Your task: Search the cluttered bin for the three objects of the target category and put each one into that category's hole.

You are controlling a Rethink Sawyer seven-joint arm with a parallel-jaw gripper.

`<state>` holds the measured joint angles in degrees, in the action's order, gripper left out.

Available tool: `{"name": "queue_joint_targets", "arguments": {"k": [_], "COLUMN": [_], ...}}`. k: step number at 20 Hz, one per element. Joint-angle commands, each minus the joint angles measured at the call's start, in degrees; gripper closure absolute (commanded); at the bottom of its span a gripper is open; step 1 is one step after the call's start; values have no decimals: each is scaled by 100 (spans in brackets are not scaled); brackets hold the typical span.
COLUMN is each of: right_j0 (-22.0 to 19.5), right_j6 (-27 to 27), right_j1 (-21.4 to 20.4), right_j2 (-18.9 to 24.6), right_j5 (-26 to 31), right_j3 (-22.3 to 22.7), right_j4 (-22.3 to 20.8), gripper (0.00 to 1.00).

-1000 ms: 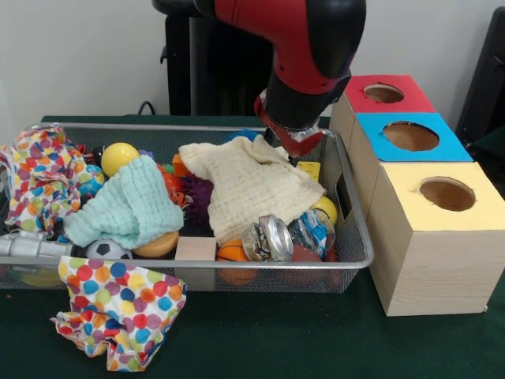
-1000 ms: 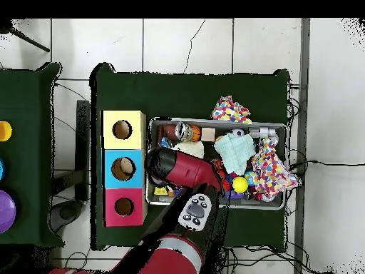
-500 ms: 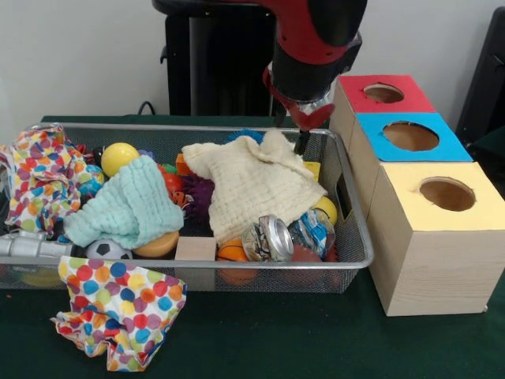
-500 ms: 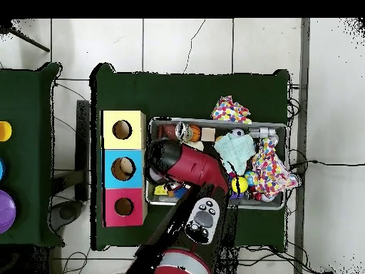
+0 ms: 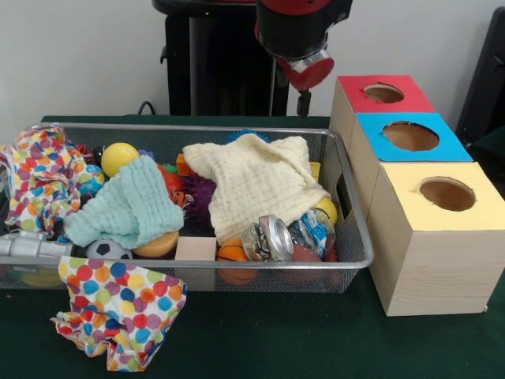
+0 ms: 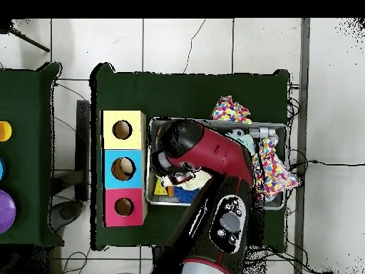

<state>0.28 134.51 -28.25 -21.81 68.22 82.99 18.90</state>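
Surface (image 5: 260, 347) covered in dark green carries everything here. Largest on it is the wire mesh bin (image 5: 359, 237), and just beside that runs one row of three wooden boxes, each with a single round hole in its top: one yellow-topped box (image 5: 434, 237), one blue-topped box (image 5: 410, 138) and one red-topped box (image 5: 384, 93). In the overhead view something pale shows down inside the blue hole, though what it is cannot be told.

Compared with a second ago, the red and black arm (image 6: 210, 153) has risen from low over the bin's far corner to well above the rim, and the gripper (image 5: 304, 101) now hangs clear of the clutter; whether the jaws stand wide or narrow cannot be told, and nothing shows held in them. The cream muslin cloth (image 5: 256, 185), briefly peaked under the gripper half a second ago, lies spread flat again.

Three more cloths show: one mint green cloth (image 5: 126, 205) and one polka-dot cloth (image 5: 39, 178) in the bin, and one polka-dot cloth (image 5: 118, 312) on the surface in front of it. Smaller items in the bin include one crushed can (image 5: 272, 237), one wooden block (image 5: 195, 249), one yellow ball (image 5: 118, 156) and one small soccer ball (image 5: 106, 249).
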Motion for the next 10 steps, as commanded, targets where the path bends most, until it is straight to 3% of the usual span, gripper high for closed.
{"name": "queue_joint_targets", "arguments": {"k": [1,5,10], "right_j0": [-152,-124,-267], "right_j6": [622,400,377], "right_j1": [337,804,1086], "right_j2": [283,-108,-44], "right_j5": [-76,-1528,-2184], "right_j3": [-780,-1123,-1251], "right_j4": [-342,-1010,-1193], "gripper": [0,0,0]}}
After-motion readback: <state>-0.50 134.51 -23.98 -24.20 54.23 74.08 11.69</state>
